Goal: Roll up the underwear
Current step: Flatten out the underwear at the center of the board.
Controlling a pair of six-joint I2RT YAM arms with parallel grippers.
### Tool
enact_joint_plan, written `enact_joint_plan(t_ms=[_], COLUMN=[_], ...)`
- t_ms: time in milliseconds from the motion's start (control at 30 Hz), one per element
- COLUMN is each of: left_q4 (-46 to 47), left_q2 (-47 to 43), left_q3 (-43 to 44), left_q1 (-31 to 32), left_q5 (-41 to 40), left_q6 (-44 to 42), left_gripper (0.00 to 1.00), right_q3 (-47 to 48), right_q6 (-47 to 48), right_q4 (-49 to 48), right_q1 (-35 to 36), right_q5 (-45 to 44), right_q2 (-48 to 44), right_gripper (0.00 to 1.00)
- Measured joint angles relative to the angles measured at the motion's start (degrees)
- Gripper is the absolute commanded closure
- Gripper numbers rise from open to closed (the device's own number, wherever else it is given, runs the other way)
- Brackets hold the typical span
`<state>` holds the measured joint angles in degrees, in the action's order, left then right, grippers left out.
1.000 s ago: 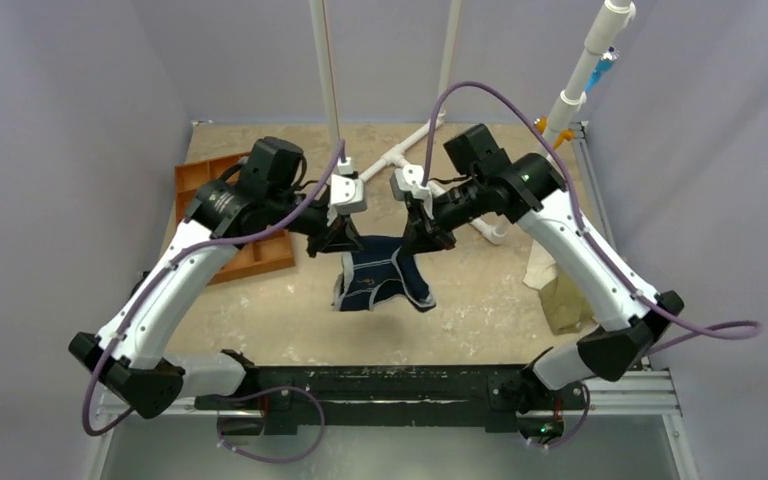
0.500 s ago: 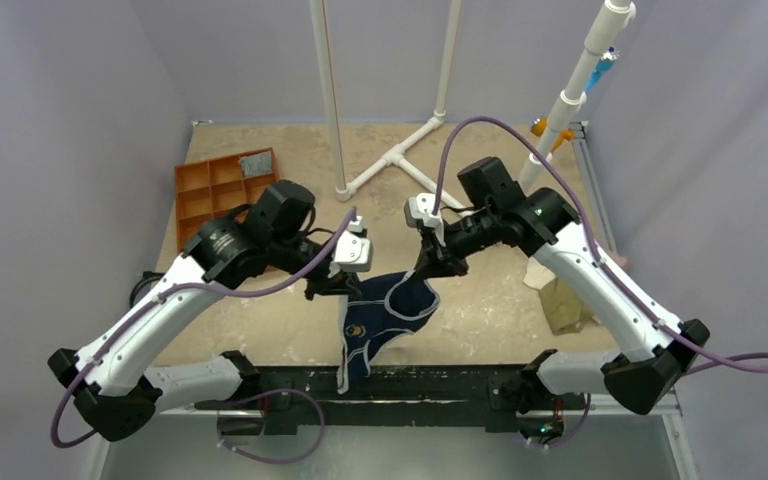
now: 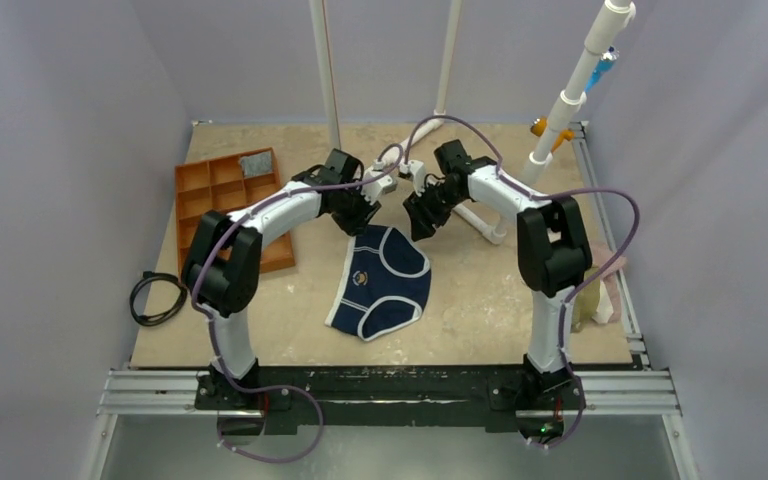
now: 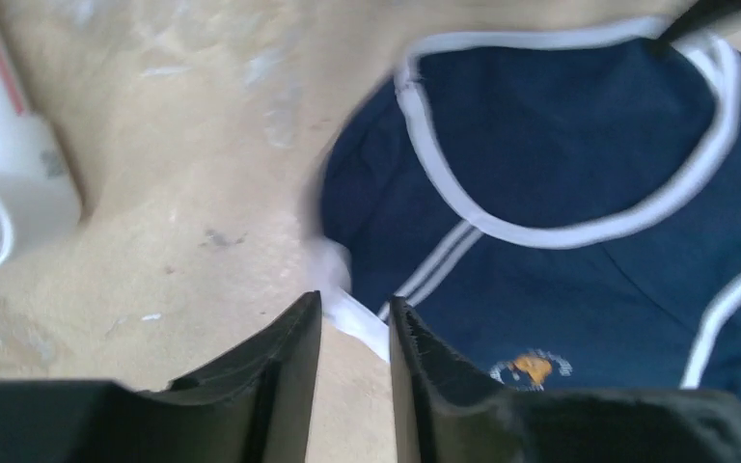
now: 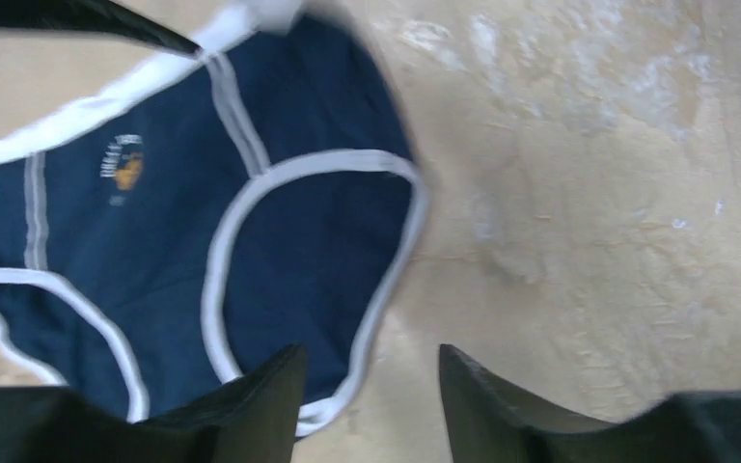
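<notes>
Though its trim blurs, underwear spread flat, cropped in wrist views

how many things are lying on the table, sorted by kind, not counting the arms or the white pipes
cloth pieces: 4 (navy underwear, olive garment, pink cloth, white cloth)
orange tray: 1
grey item in the tray: 1
black cable: 1
total: 7
</notes>
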<state>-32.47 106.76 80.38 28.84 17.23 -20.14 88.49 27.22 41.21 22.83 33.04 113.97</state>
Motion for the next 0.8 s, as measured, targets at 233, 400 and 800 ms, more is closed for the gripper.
enact_joint_plan(t_ms=[233, 400, 800], left_q4=[8.1, 6.9, -9.0], left_q2=[0.3, -9.6, -48.3], left_q3=[-1.8, -7.9, -22.2], left_q1=[-1.4, -1.4, -12.3], left_q5=[-5.9, -5.0, 0.4], left_q6=[4.9, 6.0, -1.5], left_gripper=[0.41, 0.36, 0.23], right_q3=[-0.5, -7.0, -27.4], right_q6=[-0.7, 1.0, 5.5], right_q4=[-3.5, -4.2, -7.8], right_q1=[-1.9, -1.8, 19.2], right_q5=[-1.1, -0.4, -3.3], right_q2=[2.5, -8.5, -32.8], right_gripper=[0.34, 0.33, 0.28])
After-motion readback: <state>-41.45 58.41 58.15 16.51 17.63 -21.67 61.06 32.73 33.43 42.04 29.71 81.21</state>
